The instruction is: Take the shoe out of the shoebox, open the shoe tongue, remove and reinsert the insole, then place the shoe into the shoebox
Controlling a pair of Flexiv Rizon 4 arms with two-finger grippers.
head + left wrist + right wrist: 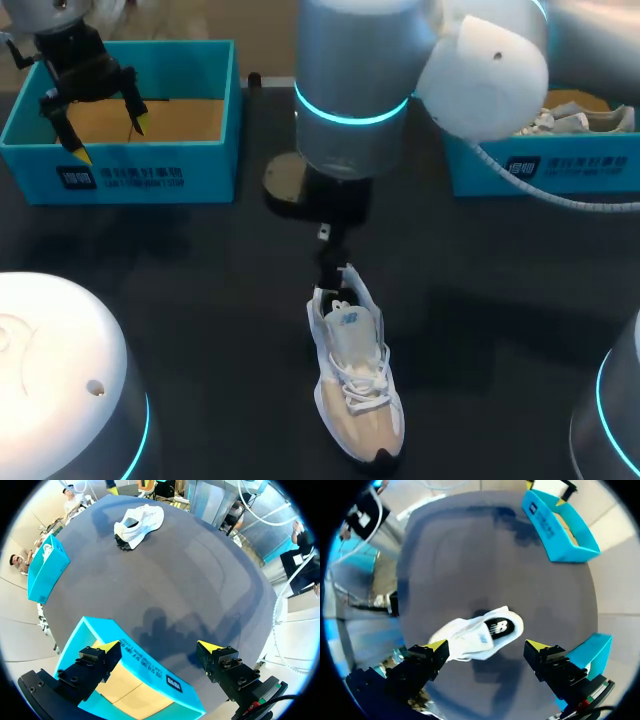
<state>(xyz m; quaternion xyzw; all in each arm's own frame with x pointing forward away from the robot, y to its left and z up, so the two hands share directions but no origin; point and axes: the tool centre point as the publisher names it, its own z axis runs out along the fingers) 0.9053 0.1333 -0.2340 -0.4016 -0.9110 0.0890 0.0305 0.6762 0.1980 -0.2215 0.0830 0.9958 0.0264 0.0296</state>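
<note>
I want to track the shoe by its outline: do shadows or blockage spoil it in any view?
Head view: shoe evenly lit, only its heel end crowded by my right arm. Left wrist view: a shadow falls on the table, short of the shoe. Right wrist view: a soft shadow beside it.

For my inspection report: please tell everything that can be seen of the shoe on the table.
The shoe is a white sneaker with a beige toe panel, white laces and a dark sole tip. It stands upright on its sole on the dark table. The open right pincer hangs over its heel; contact is unclear.
</note>
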